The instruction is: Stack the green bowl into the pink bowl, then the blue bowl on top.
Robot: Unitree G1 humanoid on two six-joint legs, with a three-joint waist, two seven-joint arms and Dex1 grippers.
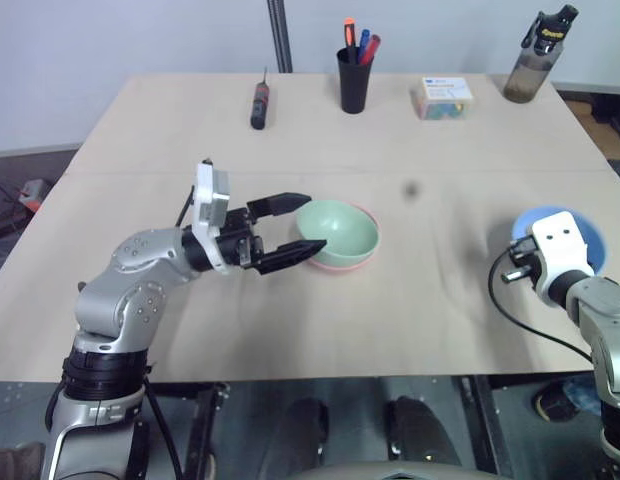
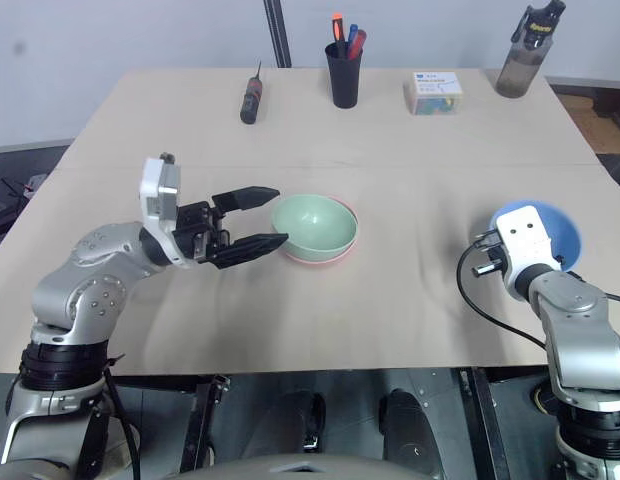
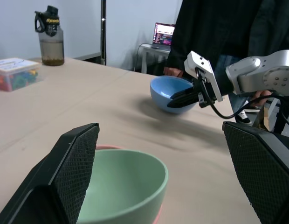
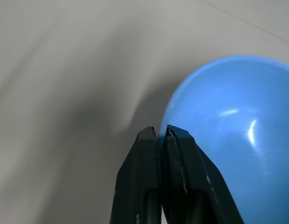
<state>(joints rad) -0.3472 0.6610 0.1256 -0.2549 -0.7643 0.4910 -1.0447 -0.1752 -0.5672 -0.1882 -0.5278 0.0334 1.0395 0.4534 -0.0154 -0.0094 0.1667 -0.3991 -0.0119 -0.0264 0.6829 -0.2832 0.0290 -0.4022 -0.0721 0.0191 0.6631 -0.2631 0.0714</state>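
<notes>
While nested in the salmon-pink plastic bowl (image 1: 342, 266) mid-table, pale mint-green plastic bowl (image 1: 337, 232) done; left gripper (image 1: 289, 229) open beside it. Right gripper (image 4: 161, 134) pinching sky-blue plastic bowl (image 4: 233, 135) rim near table's right edge — best lifted level, kept firmly clamped.

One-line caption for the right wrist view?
Right gripper pinched shut on the rim of the blue bowl on the table.

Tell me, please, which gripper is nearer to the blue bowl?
Right. The right gripper is shut on the blue bowl rim; the left gripper hangs open by the green bowl.
</notes>
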